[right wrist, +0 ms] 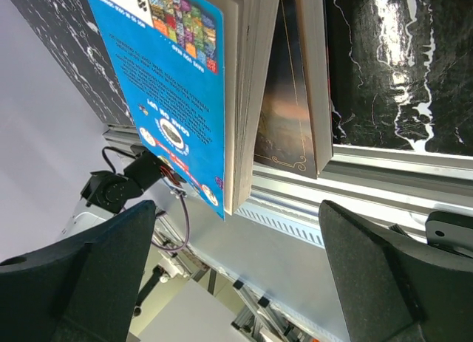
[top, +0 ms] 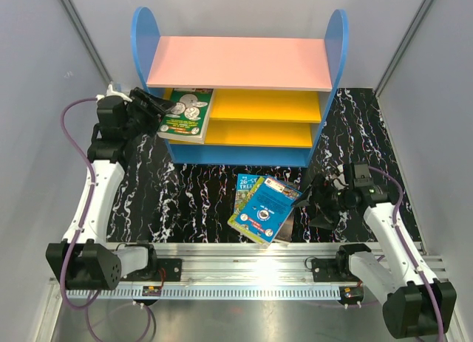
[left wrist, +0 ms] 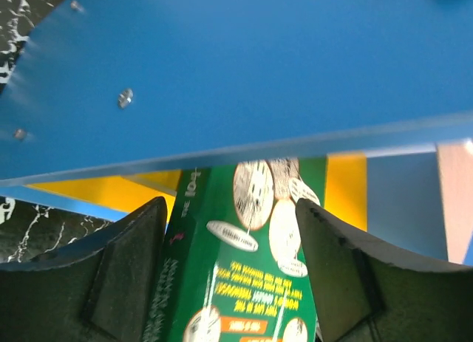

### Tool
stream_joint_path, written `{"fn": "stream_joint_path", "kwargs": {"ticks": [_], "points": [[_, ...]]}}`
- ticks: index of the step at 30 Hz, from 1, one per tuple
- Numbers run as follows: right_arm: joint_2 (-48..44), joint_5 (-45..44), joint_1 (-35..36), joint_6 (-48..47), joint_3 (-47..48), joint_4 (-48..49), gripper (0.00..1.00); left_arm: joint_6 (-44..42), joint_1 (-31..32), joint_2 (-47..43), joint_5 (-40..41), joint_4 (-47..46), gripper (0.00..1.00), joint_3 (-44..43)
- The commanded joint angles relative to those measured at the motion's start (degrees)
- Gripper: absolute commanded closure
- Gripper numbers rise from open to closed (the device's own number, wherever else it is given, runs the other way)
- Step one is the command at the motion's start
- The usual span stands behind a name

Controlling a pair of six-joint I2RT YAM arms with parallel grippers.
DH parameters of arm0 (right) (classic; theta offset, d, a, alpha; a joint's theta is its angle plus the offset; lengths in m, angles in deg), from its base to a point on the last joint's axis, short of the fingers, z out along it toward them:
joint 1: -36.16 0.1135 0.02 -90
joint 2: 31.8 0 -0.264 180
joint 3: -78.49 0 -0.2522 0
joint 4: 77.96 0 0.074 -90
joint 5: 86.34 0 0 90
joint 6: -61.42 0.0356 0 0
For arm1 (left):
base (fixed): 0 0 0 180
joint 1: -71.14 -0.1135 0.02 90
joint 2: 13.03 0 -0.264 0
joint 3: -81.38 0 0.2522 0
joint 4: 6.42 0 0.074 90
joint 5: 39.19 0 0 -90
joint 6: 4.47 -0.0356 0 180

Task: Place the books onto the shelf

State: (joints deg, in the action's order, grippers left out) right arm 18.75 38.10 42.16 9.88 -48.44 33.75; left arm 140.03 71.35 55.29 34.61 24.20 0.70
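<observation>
Over at the left end of the shelf (top: 336,50) we find the green book (top: 186,113), cover up and its white coins showing, tucked beneath the pink top board (top: 236,61). From above it hides the left ends of both yellow boards (top: 259,105), so we cannot tell which one carries it. The left gripper (left wrist: 229,209) is right on it. From the wrist we see a black finger (left wrist: 111,275) along each long edge of the cover, jaws set well apart, and the blue side panel (left wrist: 259,61) looming overhead. Are the pads pressing the book? We cannot tell.

Down on the black marbled table (top: 185,194), between the shelf and the metal rail (top: 244,257), we have the other books in a loose pile (top: 262,209). A blue-covered book (right wrist: 170,98) lies on top and a dark book (right wrist: 284,128) sits under it. A cover reading "26-" (top: 246,188) peeks out at the pile's far left. The pile's near corner reaches the rail. The right gripper (right wrist: 233,209) hangs just beside the pile on its right, jaws spread as wide as they go, gripping nothing and touching no book.
</observation>
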Motion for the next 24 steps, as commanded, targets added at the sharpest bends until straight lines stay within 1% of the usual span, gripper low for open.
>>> {"fn": "stream_joint_path", "kwargs": {"ticks": [1,3,6,7,9,10,11,12,14,15,18,21,22,23,24], "points": [[1.1,1.2,0.5,1.2,-0.9,2.8,0.0,-1.3,-0.1,1.3,2.7,1.9,0.26,-4.5],[2.1,1.6,0.5,1.4,-1.8,3.4,0.0,-1.9,-0.1,0.9,3.1,3.9,0.24,-5.8],[3.0,1.9,0.5,1.7,-2.7,4.0,0.0,-2.9,-0.1,-0.5,5.4,9.5,0.23,-6.7],[3.0,2.1,0.5,1.8,-2.7,4.3,0.0,-3.3,-0.2,-0.9,6.4,13.1,0.23,-6.9],[2.7,2.0,0.4,2.1,-2.9,4.3,0.0,-4.0,-0.1,-2.2,10.6,17.0,0.2,-8.1],[2.4,1.8,0.5,2.3,-3.0,4.5,0.0,-4.8,-0.1,-2.6,12.2,20.8,0.18,-8.7],[1.9,1.7,0.5,2.5,-3.1,4.7,0.0,-5.4,-0.1,-3.0,15.5,22.6,0.17,-9.2],[1.8,1.8,0.5,2.7,-3.2,4.7,0.0,-5.9,-0.1,-3.9,16.0,24.2,0.14,-9.7],[1.6,1.8,0.5,3.0,-3.4,4.6,0.0,-7.9,-0.1,-4.9,20.2,27.3,0.14,-10.7],[1.4,1.7,0.5,3.0,-3.4,4.6,0.0,-8.8,-0.1,-5.6,20.5,27.9,0.14,-10.5],[1.2,1.4,0.4,2.8,-3.3,4.1,0.0,-11.5,-2.3,-8.7,20.0,28.7,0.23,-8.6],[1.1,1.0,0.4,2.5,-3.3,3.6,0.0,-12.5,-2.7,-12.1,18.0,30.1,0.46,-5.5],[1.0,0.7,0.5,2.2,-3.1,3.3,0.0,-12.1,-2.7,-13.2,16.6,28.8,0.54,-3.9],[1.0,0.5,0.4,2.1,-3.1,3.3,0.0,-11.6,-2.5,-15.4,12.1,27.4,0.73,0.9],[1.0,0.2,0.4,2.0,-3.1,3.2,0.0,-10.9,-2.6,-16.7,9.6,26.0,0.83,3.3]]}}
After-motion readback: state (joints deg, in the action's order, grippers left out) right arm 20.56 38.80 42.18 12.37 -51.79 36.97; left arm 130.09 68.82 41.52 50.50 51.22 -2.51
